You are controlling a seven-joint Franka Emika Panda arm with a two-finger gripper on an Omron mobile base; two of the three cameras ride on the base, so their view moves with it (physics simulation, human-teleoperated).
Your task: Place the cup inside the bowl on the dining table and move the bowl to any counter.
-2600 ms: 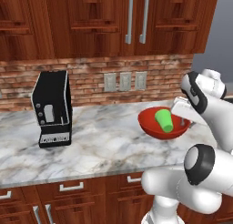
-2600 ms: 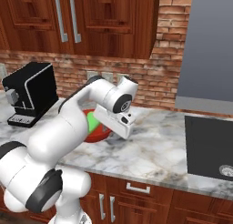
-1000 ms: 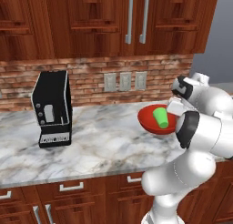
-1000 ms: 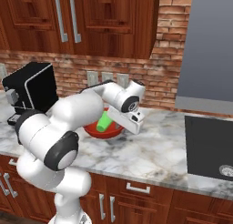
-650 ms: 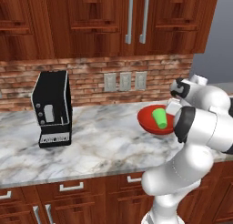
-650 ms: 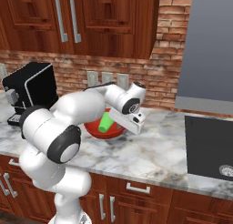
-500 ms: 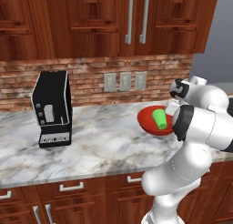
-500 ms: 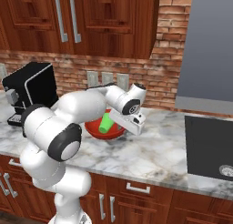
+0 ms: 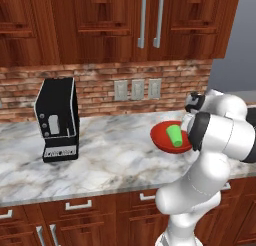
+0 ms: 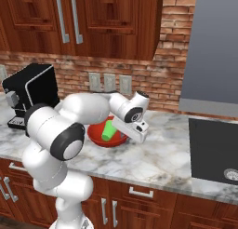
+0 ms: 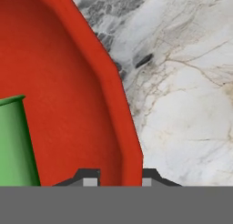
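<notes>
The glossy red bowl (image 9: 161, 138) is low over the marble counter (image 9: 115, 160), in front of the brick wall. I cannot tell whether it rests on the marble. The green cup (image 9: 174, 134) lies on its side inside it. My gripper (image 11: 120, 177) is shut on the bowl's rim, one fingertip inside the bowl (image 11: 68, 104) and one outside. The cup (image 11: 13, 141) lies left of the fingers. From the right, my gripper (image 10: 123, 131) meets the bowl (image 10: 97, 134) at its right edge, with the cup (image 10: 109, 130) just beside it.
A black coffee machine (image 9: 57, 120) stands on the counter to the left, well apart from the bowl. A dark sink (image 10: 214, 149) is set into the counter (image 10: 162, 163) at the right. Wall outlets (image 9: 136, 89) and wood cabinets sit behind and above.
The bowl with the cup has sunk slightly toward the counter while the arm folded in closer. The grip on the rim has stayed the same.
</notes>
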